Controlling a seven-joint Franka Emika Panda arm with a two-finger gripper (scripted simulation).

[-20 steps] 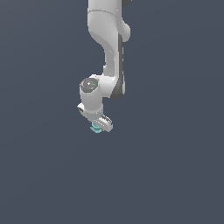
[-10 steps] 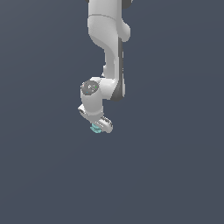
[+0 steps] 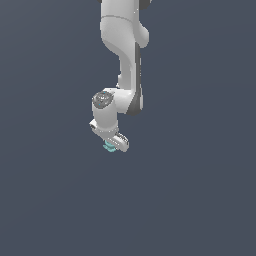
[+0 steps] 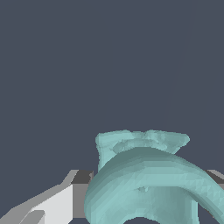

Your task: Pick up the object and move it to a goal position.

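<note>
End effector (image 3: 113, 145) clamped on teal object (image 3: 108, 147) w/ layered ridges (image 4: 144, 175), above plain grey surface

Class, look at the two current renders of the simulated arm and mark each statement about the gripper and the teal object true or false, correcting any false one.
1. The teal object sits at the tip of the gripper. True.
2. The teal object is larger than the gripper. False: in the exterior view only a small teal bit shows beneath the white gripper.
3. In the wrist view the teal object fills the space between the fingers. True.
4. The arm is dark red. False: it is white with dark grey parts.
5. A second, yellow object lies beside the gripper. False: only the teal object is visible against the plain grey background.
</note>
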